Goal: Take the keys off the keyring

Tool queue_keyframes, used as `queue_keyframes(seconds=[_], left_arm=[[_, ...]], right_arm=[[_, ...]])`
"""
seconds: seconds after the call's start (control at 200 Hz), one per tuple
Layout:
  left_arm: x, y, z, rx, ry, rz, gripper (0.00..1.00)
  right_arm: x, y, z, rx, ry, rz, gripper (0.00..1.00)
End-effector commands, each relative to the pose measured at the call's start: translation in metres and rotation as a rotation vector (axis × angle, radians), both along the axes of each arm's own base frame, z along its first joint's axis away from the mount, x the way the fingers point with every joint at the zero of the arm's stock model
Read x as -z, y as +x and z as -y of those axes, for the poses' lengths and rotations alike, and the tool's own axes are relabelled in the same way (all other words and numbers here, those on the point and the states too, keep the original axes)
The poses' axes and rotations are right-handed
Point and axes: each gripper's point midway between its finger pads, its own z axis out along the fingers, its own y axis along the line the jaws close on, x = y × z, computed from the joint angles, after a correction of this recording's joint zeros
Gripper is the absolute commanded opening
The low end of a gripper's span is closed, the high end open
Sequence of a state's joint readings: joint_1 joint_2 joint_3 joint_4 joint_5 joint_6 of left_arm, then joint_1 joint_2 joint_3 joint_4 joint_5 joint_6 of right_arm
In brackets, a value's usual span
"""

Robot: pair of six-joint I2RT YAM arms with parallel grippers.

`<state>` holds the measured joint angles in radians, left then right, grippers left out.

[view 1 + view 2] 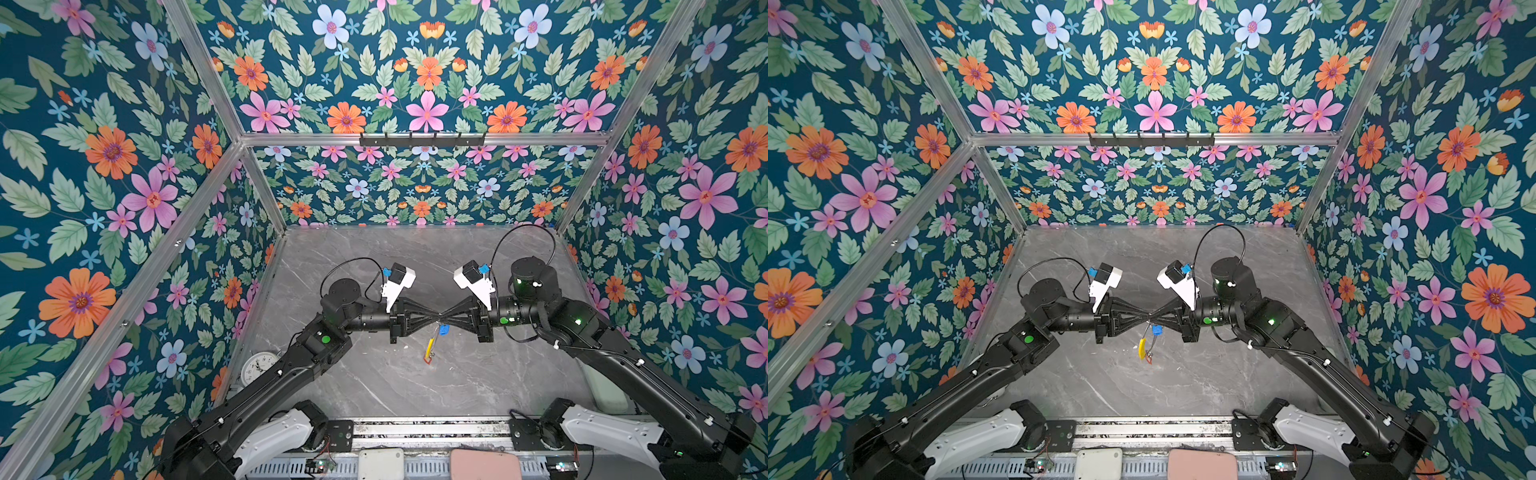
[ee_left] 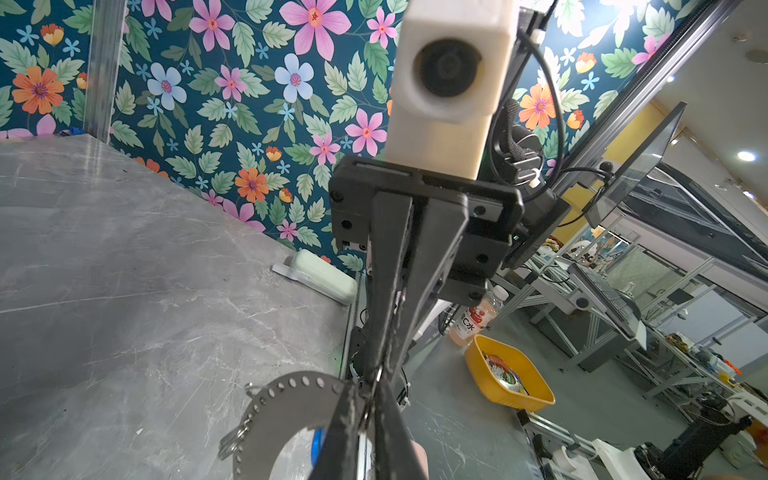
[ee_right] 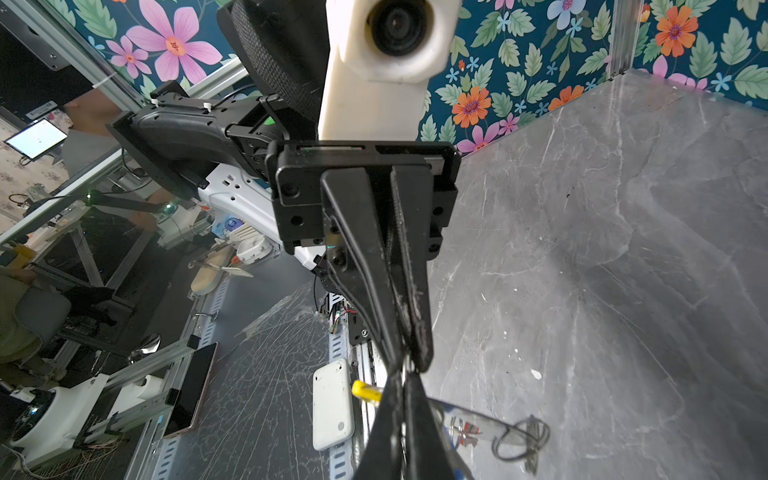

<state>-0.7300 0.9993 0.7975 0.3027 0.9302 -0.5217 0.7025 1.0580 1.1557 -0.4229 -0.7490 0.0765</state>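
Both grippers meet tip to tip above the middle of the table. The keyring hangs below them in both top views, its yellow sleeve (image 1: 430, 346) (image 1: 1142, 348) pointing down. A blue key tag (image 1: 444, 330) (image 1: 1157, 331) dangles just under the tips and a red-orange tag (image 1: 427, 360) sits at the bottom. My right gripper (image 1: 444, 318) (image 3: 404, 382) is shut across the keyring (image 3: 469, 424). My left gripper (image 1: 435, 318) (image 2: 371, 392) is shut at the rim of the keyring (image 2: 286, 399). The keys' metal blades are too small to make out.
A white clock (image 1: 259, 368) lies at the front left by the wall. A pale green case (image 1: 611, 395) (image 2: 324, 276) sits at the front right edge. A white device (image 1: 380, 463) (image 3: 332, 405) and a pink one (image 1: 484, 463) rest past the front rail.
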Motion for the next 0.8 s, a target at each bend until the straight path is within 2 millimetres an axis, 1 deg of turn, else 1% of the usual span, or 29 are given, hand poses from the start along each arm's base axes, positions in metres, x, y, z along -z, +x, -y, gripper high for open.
queue_keyframes(seconds=[0.0,0.07,0.235,0.255,0.265,0.27,0.33,0.34,0.35,0.415,0.455,0.55,0.6,0.695,0.795], left_arm=[[-0.006,-0.001,0.000,0.011,-0.016,0.025,0.05],[-0.007,-0.003,0.000,0.015,-0.025,0.034,0.00],[-0.013,-0.005,-0.002,0.019,-0.059,0.065,0.00],[-0.013,-0.005,-0.002,0.017,-0.064,0.069,0.00],[-0.013,-0.005,-0.002,0.017,-0.065,0.069,0.00],[-0.014,-0.005,-0.003,0.016,-0.067,0.071,0.00],[-0.014,-0.005,-0.003,0.010,-0.075,0.077,0.00],[-0.015,-0.004,-0.003,0.007,-0.076,0.078,0.00],[-0.015,-0.004,-0.003,0.005,-0.077,0.079,0.00],[-0.016,-0.003,-0.004,-0.004,-0.084,0.087,0.00],[-0.017,-0.003,-0.004,-0.007,-0.092,0.092,0.00],[-0.020,-0.004,-0.006,-0.016,-0.115,0.109,0.00],[-0.022,-0.004,-0.007,-0.020,-0.131,0.117,0.00],[-0.027,-0.006,-0.011,-0.027,-0.168,0.132,0.00],[-0.030,-0.008,-0.012,-0.023,-0.198,0.138,0.00]], right_arm=[[-0.006,0.000,-0.002,-0.012,0.017,0.021,0.00],[-0.008,0.001,-0.002,-0.007,0.019,0.024,0.00],[-0.010,0.005,-0.003,0.010,0.029,0.023,0.00],[-0.011,0.004,-0.003,0.010,0.031,0.025,0.05],[-0.011,0.005,-0.003,0.012,0.032,0.024,0.05],[-0.011,0.005,-0.003,0.013,0.033,0.024,0.08],[-0.014,0.005,-0.002,0.023,0.045,0.031,0.24],[-0.014,0.005,-0.002,0.023,0.046,0.032,0.25],[-0.015,0.005,-0.001,0.026,0.050,0.034,0.29],[-0.020,0.006,0.001,0.045,0.069,0.051,0.40],[-0.024,0.008,0.003,0.071,0.084,0.066,0.43],[-0.031,0.014,0.012,0.148,0.123,0.117,0.46],[-0.033,0.017,0.017,0.190,0.155,0.146,0.49],[-0.035,0.010,0.022,0.191,0.213,0.165,0.54],[-0.029,0.004,0.022,0.171,0.244,0.150,0.56]])
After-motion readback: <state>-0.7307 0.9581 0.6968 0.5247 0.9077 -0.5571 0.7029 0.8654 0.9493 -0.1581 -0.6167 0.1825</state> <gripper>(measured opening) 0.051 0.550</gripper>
